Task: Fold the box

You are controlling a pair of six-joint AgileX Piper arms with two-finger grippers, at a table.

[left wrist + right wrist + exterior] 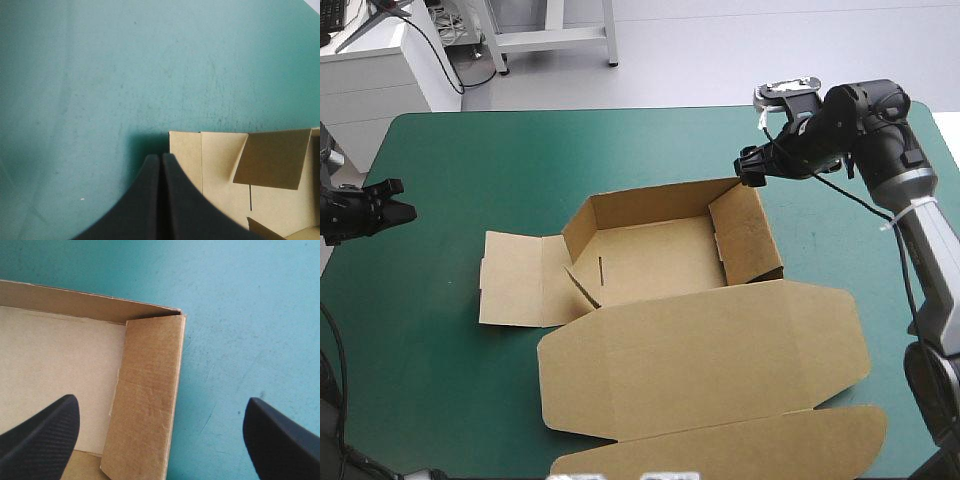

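Outermost flap of the box (650, 250) lid cut off at the high view's lower edge, left gripper (406, 211) with arm mostly out of frame, right wrist view admitting one box corner only, remainder beyond its edges

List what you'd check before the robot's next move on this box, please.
1. Box, right wall up and tucked: ok.
2. Far wall up: ok.
3. Left wall up: not ok, it lies flat on the cover.
4. Lid lying flat: ok.
5. Left jaws free: ok, shut on nothing, at the cover's left edge, apart from the box.
6. Right jaws ready: ok, open above the far right corner, one side over the box floor, the other over the cover.
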